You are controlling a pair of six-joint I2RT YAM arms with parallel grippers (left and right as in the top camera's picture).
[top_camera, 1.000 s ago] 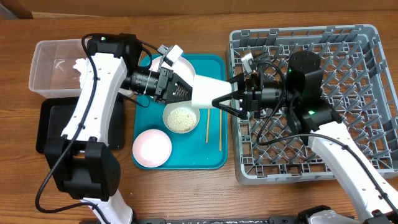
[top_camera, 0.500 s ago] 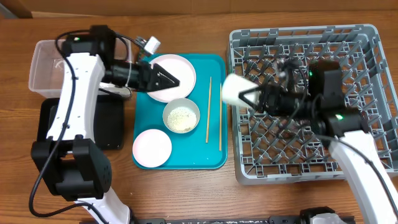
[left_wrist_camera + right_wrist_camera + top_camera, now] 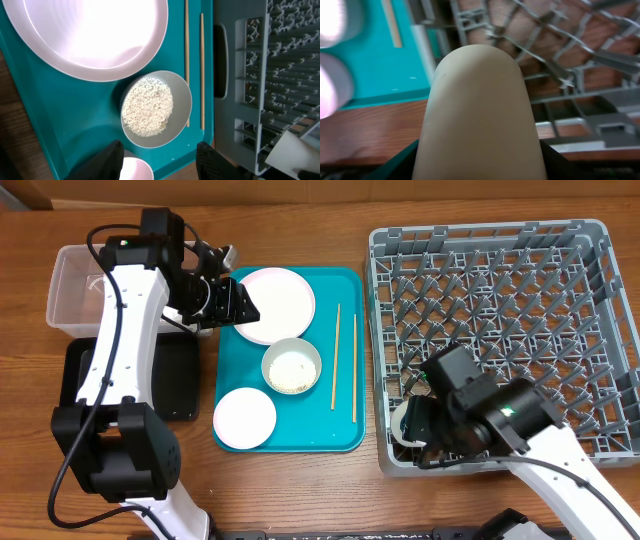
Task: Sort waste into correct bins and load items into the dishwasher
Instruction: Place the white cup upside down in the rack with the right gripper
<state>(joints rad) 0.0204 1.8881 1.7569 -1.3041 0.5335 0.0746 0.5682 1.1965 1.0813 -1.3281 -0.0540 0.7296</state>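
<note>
Cup: carried low over the dish rack's (image 3: 600, 240) front-left corner and mostly hidden under the arm from above. Its tilt cannot be made out.
Right gripper (image 3: 418, 426): clamped on that cup, whose pale side fills the wrist view between the dark fingers. It is judged to be held there so it can be slotted among the pegs.
Rice bowl (image 3: 291, 366): left at the centre of the teal tray (image 3: 345, 435) with loose white rice inside, which is judged to need tipping out before racking.
Left gripper (image 3: 162, 159): fingers spread and nothing held. It is poised over the tray's left part, beside the large plate (image 3: 280, 295).
Pink bowl (image 3: 245, 418): set at the tray's front-left corner.
Chopsticks (image 3: 336, 355): laid side by side along the tray's right edge, the side nearest the rack.
Clear tub (image 3: 75, 290): placed at the desk's (image 3: 300, 490) back-left corner.
Black tray (image 3: 75, 380): placed just in front of the tub and partly covered by the left arm. Both bins are kept on that arm's side for waste.
</note>
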